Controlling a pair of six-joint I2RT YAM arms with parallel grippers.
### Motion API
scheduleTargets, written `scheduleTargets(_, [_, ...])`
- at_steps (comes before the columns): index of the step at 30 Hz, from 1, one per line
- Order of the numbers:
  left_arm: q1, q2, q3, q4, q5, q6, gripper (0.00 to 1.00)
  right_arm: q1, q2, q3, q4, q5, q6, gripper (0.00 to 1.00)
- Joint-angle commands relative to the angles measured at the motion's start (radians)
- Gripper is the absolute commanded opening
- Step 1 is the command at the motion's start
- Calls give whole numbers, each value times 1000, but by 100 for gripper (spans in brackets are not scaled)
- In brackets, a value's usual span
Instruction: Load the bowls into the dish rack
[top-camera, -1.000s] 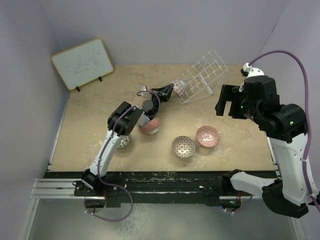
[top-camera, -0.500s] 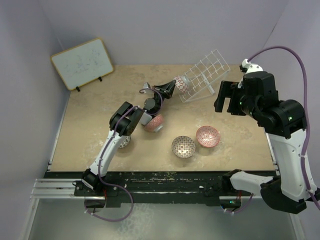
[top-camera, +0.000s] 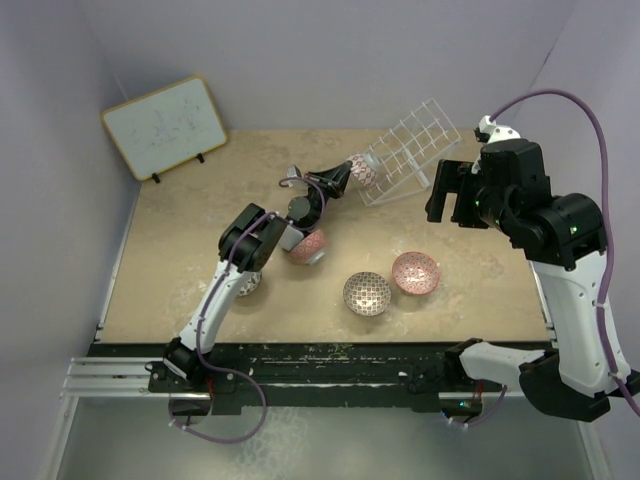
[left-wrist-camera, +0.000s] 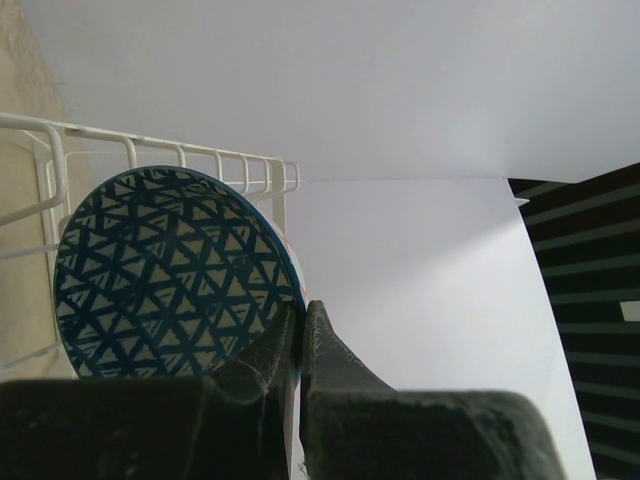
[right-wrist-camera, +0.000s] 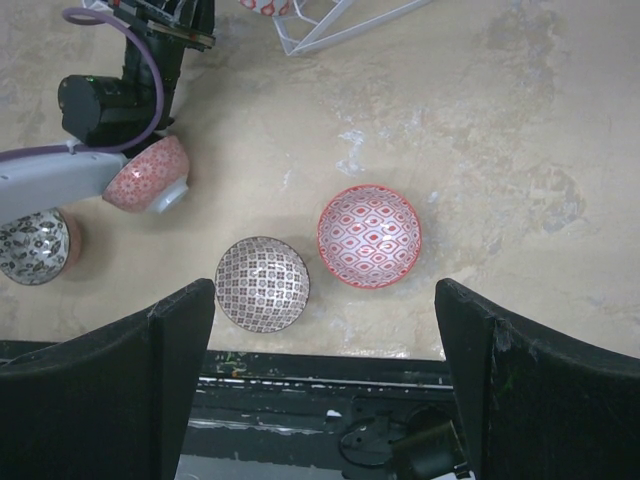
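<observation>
**Operator:** As I read the left wrist view, the left gripper has its fingers pinched on the rim of the blue bowl, which stands on edge.

**Desk:** And where is that bowl relative to the dish rack?

**Operator:** From above, I see it at the low left end of the tilted dish rack, with white wires behind and beside it. I can't tell whether it rests on them.

**Desk:** The right side?

**Operator:** I have the right gripper hanging high above the table, fingers spread wide and holding nothing. Below it, the pink bowl and the lattice bowl sit upright, near each other. A rose-patterned bowl leans by the left arm, and a grey-white bowl sits just beside it.
</observation>
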Motion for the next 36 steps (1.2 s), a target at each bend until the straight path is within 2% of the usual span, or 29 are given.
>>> scheduleTargets(1, [-2,67,-69,143,55,-11,0,1,-16,34,22,-7,-6,93])
scheduleTargets(12, [18,74,-114,124,119,-45,1,1,-18,37,38,-20,3,93])
scheduleTargets(21, [21,81,-137,112,142,-63,16,1,-24,34,45,-36,9,93])
scheduleTargets(26, [23,96,-149,122,131,-85,32,1,-17,34,48,-42,9,93])
scheduleTargets(36, [48,73,-180,142,143,-90,46,1,-13,39,57,-56,7,93])
